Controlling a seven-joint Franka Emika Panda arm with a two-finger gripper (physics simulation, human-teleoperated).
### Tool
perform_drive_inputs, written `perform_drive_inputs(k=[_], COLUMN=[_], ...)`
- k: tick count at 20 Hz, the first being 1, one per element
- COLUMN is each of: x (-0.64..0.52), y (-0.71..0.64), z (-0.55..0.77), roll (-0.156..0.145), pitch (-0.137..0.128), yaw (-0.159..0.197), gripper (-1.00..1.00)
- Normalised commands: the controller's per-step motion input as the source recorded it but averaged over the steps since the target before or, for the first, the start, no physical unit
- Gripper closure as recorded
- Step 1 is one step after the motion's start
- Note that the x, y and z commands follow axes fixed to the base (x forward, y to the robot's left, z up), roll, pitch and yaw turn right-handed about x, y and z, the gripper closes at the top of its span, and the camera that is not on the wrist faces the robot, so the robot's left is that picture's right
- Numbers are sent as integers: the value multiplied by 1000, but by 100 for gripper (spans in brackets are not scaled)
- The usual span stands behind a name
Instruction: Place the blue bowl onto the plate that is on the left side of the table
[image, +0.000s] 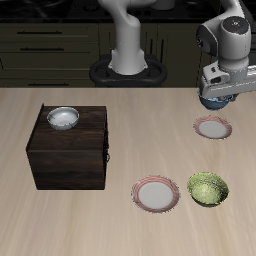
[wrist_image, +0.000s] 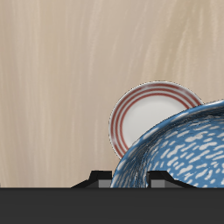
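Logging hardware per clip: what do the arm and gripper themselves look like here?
The arm is white with rounded, smooth links and darker grey joint sections, rising from a black round base. The gripper has a light grey, boxy hand; in the wrist view its fingers appear black. No cables or markings can be made out.

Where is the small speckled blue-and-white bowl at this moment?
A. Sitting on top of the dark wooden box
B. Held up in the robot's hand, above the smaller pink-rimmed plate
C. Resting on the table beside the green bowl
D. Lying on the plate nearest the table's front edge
B: the small speckled blue-and-white bowl sits in the robot's hand, raised over the smaller pink-rimmed plate, which lies bare below it.
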Motion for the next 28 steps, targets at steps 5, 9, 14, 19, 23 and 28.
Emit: perform_drive_inputs(k=[5,9,14,19,23,28], x=[223,116,35,-145,-273,-303], y=[48,-11,9,-12,109,128], z=[-212,-326,-477,-412,-334,-54], roll=[-29,-22,-34,-11,58,132], pitch=[38,62,81,68,78,18], yaw=[15,9,33,-1,-20,-21], gripper=[100,100,100,100,100,-100])
